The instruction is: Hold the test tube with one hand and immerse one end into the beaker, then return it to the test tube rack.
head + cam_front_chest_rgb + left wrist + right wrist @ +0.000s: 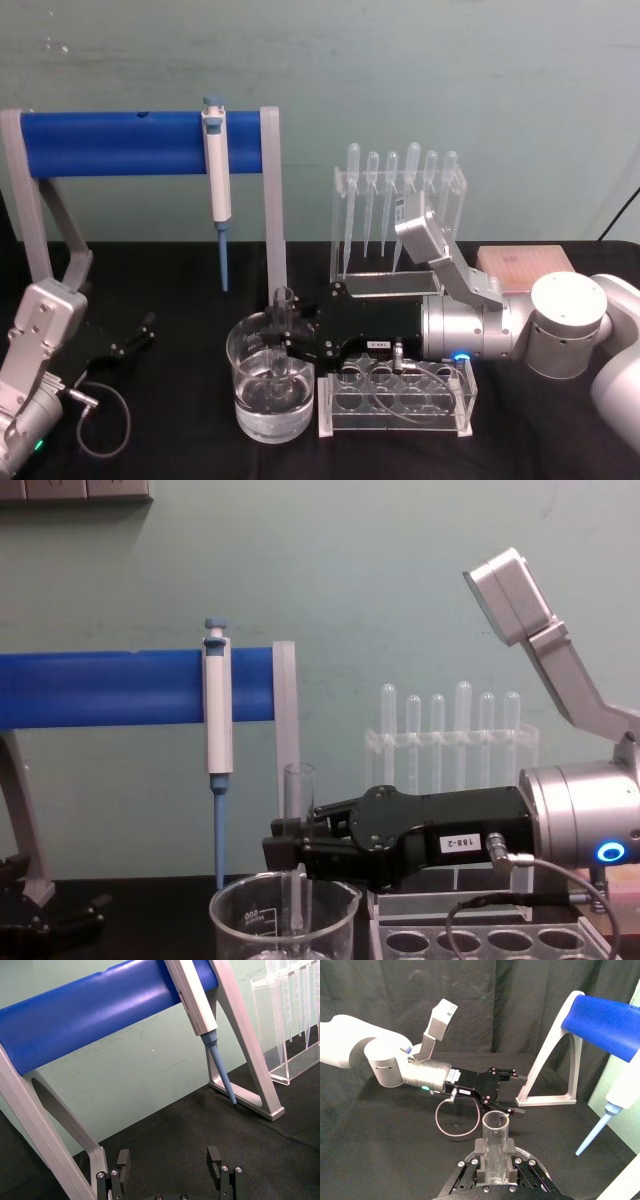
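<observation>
The right hand [287,345] grips the upright test tube [281,305] with its lower end dipped in the beaker [248,400], the left hand [135,338] parked open at left; the immersion step looks done, so the next move calls for a straight lift across to the adjacent test tube rack [395,402].

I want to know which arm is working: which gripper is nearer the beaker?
Right. The right gripper holds the test tube upright in the beaker; the left gripper sits open, off to the beaker's left.
</observation>
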### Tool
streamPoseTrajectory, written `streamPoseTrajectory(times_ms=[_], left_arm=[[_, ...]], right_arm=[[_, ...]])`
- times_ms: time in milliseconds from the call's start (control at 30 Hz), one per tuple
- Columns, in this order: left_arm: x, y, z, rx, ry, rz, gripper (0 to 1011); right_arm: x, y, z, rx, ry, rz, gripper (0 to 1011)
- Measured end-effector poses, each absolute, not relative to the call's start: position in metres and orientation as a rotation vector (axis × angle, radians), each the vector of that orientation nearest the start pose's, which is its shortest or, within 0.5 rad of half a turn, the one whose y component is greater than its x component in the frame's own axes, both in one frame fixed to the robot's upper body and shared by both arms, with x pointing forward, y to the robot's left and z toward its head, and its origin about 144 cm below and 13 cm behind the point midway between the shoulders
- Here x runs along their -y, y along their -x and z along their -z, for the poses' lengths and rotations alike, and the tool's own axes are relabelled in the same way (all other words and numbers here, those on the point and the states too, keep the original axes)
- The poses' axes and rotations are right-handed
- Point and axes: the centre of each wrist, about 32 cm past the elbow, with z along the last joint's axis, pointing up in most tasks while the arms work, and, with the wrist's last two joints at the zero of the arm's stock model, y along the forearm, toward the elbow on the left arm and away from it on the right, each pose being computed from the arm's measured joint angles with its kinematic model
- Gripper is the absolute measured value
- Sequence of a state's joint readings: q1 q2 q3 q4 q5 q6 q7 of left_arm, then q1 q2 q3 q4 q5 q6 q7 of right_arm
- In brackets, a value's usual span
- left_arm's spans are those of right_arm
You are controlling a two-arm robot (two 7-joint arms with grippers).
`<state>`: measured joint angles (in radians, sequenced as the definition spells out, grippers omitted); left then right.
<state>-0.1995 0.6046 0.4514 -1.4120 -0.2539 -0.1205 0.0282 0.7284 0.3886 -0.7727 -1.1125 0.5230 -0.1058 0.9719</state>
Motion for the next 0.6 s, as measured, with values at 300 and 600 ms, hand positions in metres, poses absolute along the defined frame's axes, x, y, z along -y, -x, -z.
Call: streamPoseTrajectory(times_ms=[300, 600], left_arm=[[-0.3097, -0.4886, -1.1398, 0.285, -0.304, -1.248, 1000], [-0.3097, -0.4886, -1.1398, 0.285, -0.304, -1.248, 1000]], right_arm=[[0.2052, -0.6086, -1.2206, 0.146, 0.157, 0.156, 226], [0.2052, -0.6086, -1.2206, 0.146, 0.157, 0.156, 226]])
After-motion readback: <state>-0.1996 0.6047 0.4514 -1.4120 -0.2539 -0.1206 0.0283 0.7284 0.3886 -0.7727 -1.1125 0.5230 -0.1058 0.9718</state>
